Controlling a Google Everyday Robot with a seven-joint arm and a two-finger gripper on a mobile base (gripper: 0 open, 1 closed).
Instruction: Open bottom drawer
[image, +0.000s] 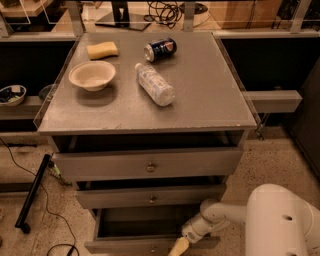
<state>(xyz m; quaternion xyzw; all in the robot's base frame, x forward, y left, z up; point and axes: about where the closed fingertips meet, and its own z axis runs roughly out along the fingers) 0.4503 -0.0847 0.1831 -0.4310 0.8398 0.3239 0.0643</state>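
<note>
"Bottom drawer: where is it?"

"Lowest of three under the grey tabletop, at the lower edge of the view. It stands drawn out toward the camera, and its dark inside shows behind the front. Its knob sits mid-front."

"And the gripper?"

"The gripper is at the top edge of that front, just right of the knob, yellowish tip pointing down. Spread or pressed together, I cannot tell. The white arm reaches in from the lower right."

"Above it?"

"The middle drawer and the top drawer, each with a centre knob and a dark gap above it. On the tabletop a bowl stands at the left with a sponge behind it. A bottle lies on its side mid-table, and a can lies on its side behind that. A black pole lies on the floor to the left."
</note>
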